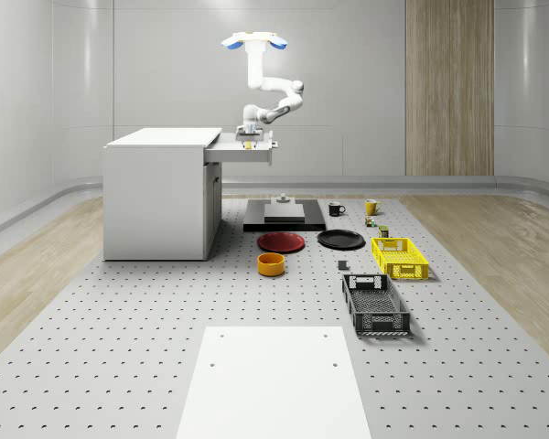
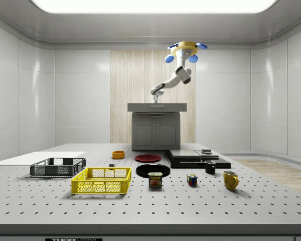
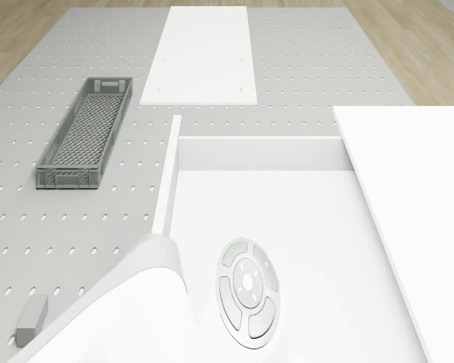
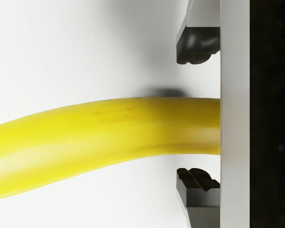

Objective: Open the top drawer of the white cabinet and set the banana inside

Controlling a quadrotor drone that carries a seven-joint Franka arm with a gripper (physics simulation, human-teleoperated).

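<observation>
The drone (image 1: 253,42) hovers above the open top drawer (image 1: 242,151) of the white cabinet (image 1: 156,197). Its arm bends down into the drawer. In the wrist view the yellow banana (image 4: 109,133) lies across the white drawer floor, between the two black fingertips (image 4: 197,47). My gripper (image 4: 199,116) is open, and there is a gap between each fingertip and the banana. In the whole-scene view my gripper (image 1: 248,139) sits just over the drawer with a speck of yellow under it. The drone view looks down past the arm's flange (image 3: 247,291) into the drawer (image 3: 174,189).
On the floor beside the cabinet are a red plate (image 1: 282,241), a black plate (image 1: 340,240), an orange bowl (image 1: 271,264), a yellow crate (image 1: 399,257), a grey crate (image 1: 375,305), two mugs and a black platform (image 1: 284,216). A white slab (image 1: 274,384) lies in front.
</observation>
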